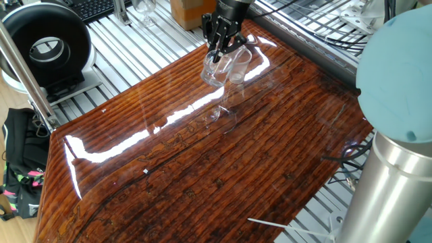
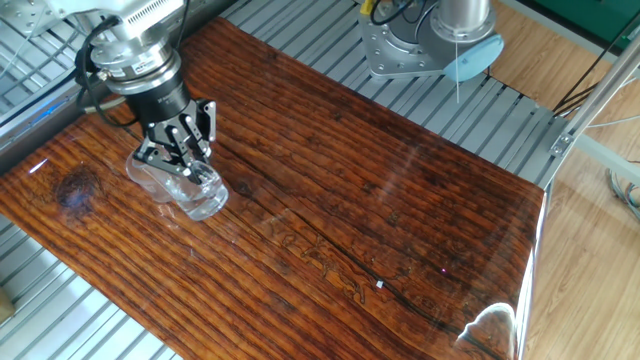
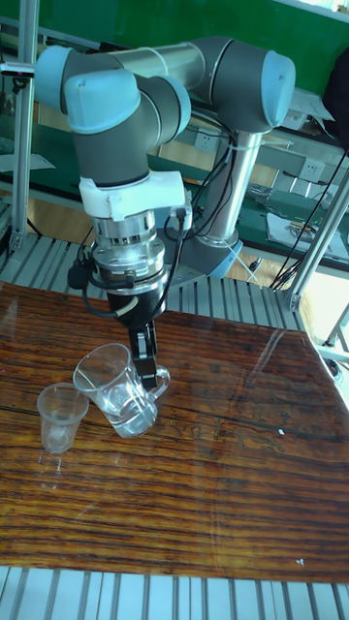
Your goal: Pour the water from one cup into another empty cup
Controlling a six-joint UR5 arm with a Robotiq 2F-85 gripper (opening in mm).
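The tool (image 3: 147, 373) hangs from the grey arm (image 3: 145, 107) with its dark fingers (image 3: 145, 360) pointing down, closed narrow on the handle side of the glass mug (image 3: 116, 389). The mug is lifted off the worktop (image 3: 194, 484) and tilted, its open mouth leaning away from the tool toward the small cup (image 3: 60, 417). In the tall fixed view the small cup stands upright on the worktop just beside the mug's lowered rim, on the side of the mug farthest from the tool; whether rim and cup touch cannot be told. A little water (image 3: 126, 407) lies in the low part of the mug, seen through the wall below the tool. No stream between mug and cup can be made out.

In one fixed view the tool (image 1: 221, 50) grips the mug (image 1: 219, 67) at the far end of the worktop (image 1: 202, 175), and the small cup (image 1: 217, 111) is only a faint clear outline on the glossy wood, just to the right of the mug. In the other fixed view the tool (image 2: 180, 155) sits over the mug (image 2: 190, 187), whose body lies slanted beneath the fingers and reaches out to both sides of them; the small cup cannot be separated from the mug's glass here. The worktop (image 2: 380, 220) is dark striped wood with bright glare patches.

A black round fan (image 1: 44, 47) stands on the metal frame well away from the tool, beyond the worktop's edge.
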